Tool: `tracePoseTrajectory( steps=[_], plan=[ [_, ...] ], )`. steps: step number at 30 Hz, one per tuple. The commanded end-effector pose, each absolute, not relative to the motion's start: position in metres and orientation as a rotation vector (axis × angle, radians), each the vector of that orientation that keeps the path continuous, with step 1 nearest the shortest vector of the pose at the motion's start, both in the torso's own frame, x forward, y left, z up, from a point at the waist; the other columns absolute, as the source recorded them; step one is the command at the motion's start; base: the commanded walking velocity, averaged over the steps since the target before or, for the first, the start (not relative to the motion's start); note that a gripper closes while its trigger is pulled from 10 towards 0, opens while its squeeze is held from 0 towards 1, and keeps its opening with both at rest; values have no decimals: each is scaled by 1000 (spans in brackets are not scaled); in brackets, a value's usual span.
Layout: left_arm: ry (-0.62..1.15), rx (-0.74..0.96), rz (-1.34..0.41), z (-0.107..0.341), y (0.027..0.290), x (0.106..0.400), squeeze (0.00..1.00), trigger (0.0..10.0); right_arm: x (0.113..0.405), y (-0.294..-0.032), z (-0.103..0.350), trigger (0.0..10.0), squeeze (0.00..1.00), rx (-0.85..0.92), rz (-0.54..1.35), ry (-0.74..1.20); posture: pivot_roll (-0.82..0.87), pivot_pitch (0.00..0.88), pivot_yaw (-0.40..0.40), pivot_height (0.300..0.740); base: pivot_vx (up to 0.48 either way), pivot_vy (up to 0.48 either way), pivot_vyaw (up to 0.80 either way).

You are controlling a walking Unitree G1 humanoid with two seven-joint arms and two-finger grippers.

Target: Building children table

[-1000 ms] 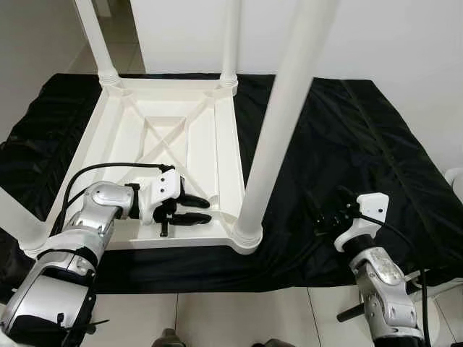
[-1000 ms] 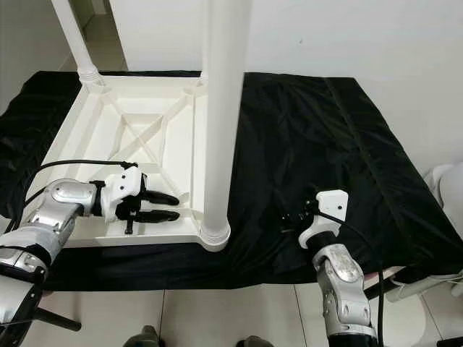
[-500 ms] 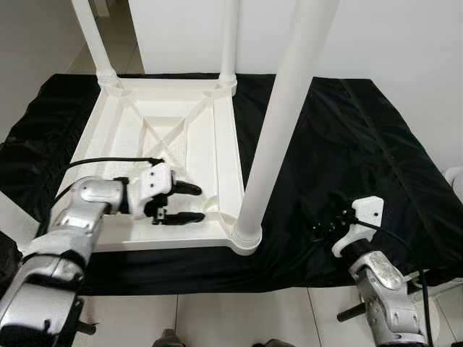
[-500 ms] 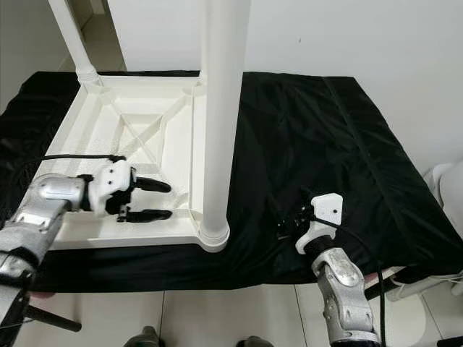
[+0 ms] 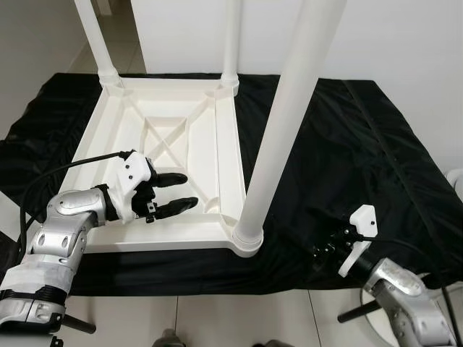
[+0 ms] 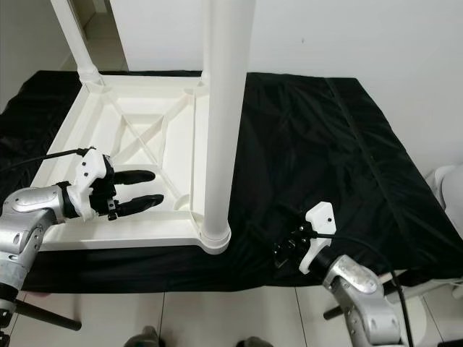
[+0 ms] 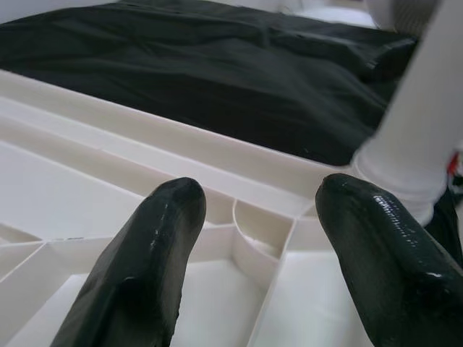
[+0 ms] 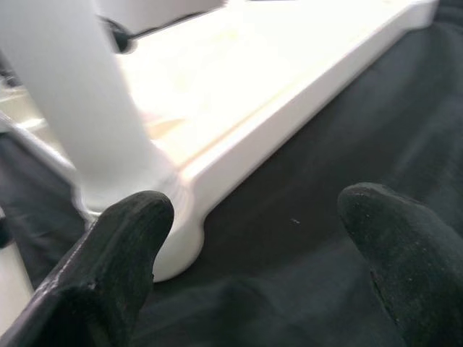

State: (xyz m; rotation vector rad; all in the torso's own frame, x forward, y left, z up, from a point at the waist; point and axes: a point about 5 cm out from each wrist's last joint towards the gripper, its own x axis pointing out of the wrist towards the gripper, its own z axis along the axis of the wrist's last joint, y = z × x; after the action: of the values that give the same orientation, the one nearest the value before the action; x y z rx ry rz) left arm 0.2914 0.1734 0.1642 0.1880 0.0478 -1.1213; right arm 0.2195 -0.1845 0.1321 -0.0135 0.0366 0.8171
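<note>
Left gripper (image 5: 176, 192), fingers spread and holding nothing, hovers over the near rim of the upturned white table (image 5: 123, 144) at lower left. That table lies underside-up on the black cloth (image 5: 347, 144), legs (image 5: 282, 123) pointing straight up. Since a second ago this gripper has drawn leftward. Right gripper (image 5: 325, 249), also spread and empty, has moved level over the cloth.

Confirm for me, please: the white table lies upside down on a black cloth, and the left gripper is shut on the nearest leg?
Not quite. The left gripper is open and empty, over the underside of the white table, apart from the nearest leg; the left eye view shows this. The table does lie upside down on the black cloth.
</note>
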Motion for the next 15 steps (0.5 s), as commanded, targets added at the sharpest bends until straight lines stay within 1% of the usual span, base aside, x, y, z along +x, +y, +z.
tracePoseTrajectory(
  steps=[1, 3, 4, 5, 6, 10, 13, 15],
  plan=[
    [40, 179, -1081, 167, 171, 289, 0, 10000, 217, -181, 135, 10000, 1000, -16, 874, 42, 129, 19, -10, 740, 0, 0, 0],
    [40, 179, -1081, 167, 171, 289, 0, 10000, 217, -181, 135, 10000, 1000, -16, 874, 42, 129, 19, -10, 740, 0, 0, 0],
    [43, 171, -1077, 168, 166, 286, 0, 10000, 217, -178, 137, 10000, 290, -21, 914, 49, 132, 12, -14, 740, 0, 0, 0],
    [43, 171, -1077, 168, 166, 286, 0, 10000, 217, -178, 137, 10000, 290, -21, 914, 49, 132, 12, -14, 740, 0, 0, 0],
    [39, 155, -1070, 169, 161, 284, 0, 10000, 219, -175, 138, 10000, 0, -29, 945, 53, 133, 12, -16, 740, 0, 0, 0],
    [35, 137, -1052, 169, 156, 284, 0, 10000, 220, -172, 140, 10000, 0, -31, 977, 54, 133, 8, -16, 740, 0, 0, 0],
    [-10, 136, -1000, 172, 138, 280, 0, 10000, 224, -160, 143, 10000, 0, -34, 1092, 68, 132, 4, -22, 740, 0, 0, 0],
    [-20, 145, -994, 174, 134, 278, 0, 10000, 225, -157, 144, 10000, 0, -33, 1112, 71, 131, 3, -23, 740, 0, 0, 0]
  ],
)
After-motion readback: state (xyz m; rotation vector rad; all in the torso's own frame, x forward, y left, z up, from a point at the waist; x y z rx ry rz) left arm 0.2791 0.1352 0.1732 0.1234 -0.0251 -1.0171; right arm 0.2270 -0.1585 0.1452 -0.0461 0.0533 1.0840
